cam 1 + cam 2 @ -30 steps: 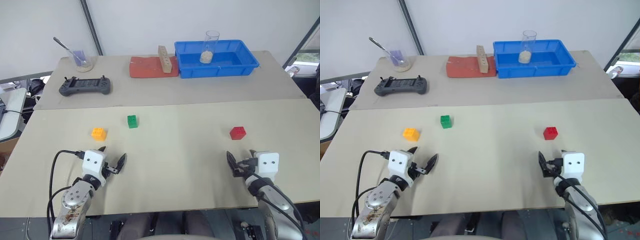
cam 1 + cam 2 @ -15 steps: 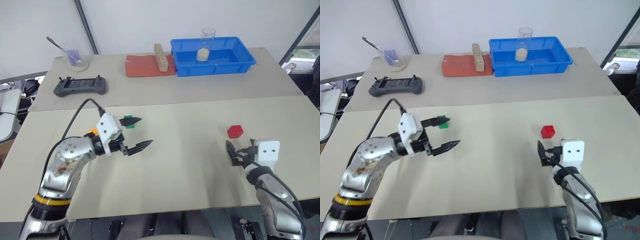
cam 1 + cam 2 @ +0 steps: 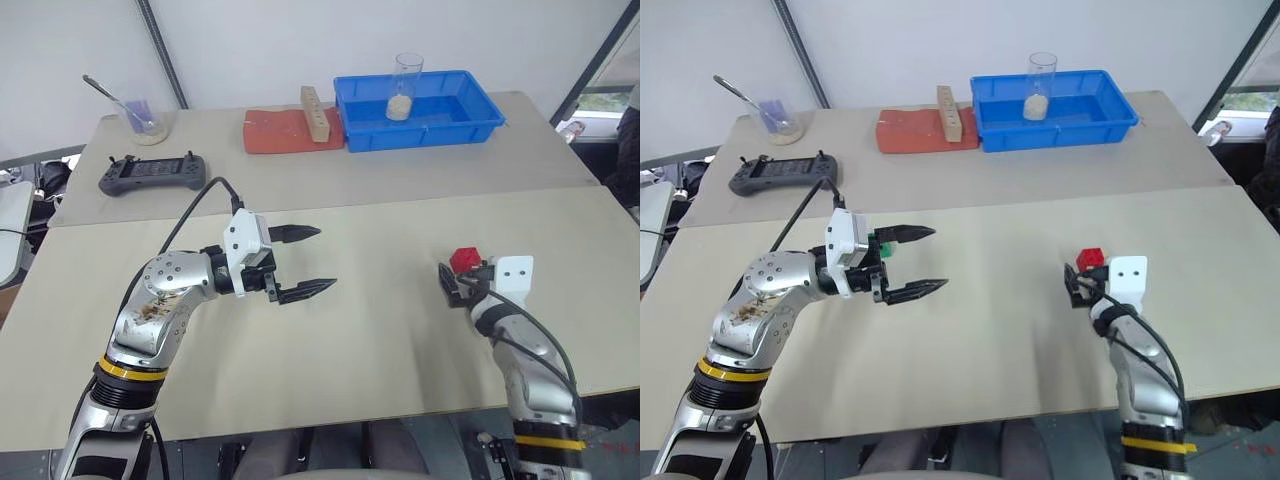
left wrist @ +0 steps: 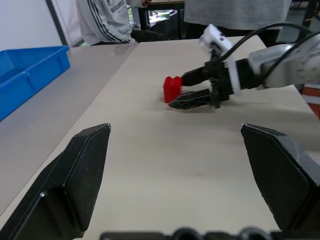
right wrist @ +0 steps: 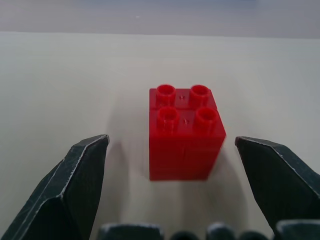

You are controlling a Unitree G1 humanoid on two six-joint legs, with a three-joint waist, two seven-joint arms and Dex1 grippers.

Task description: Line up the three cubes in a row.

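Standing wide apart and empty, the right gripper's (image 3: 450,283) fingers (image 5: 75,175) face the red cube (image 5: 184,131), which sits studs-up on the table (image 3: 400,340) just ahead of their tips, untouched. The left gripper (image 3: 312,262) is above the table's middle, pointing sideways toward the right arm, fingers (image 4: 85,165) also spread wide and empty. A green cube (image 3: 881,246) peeks out behind it. A blue bin (image 3: 440,115) sits far back.

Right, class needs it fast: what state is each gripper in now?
Left gripper: open, holding nothing.
Right gripper: open, red cube just ahead, not gripped.
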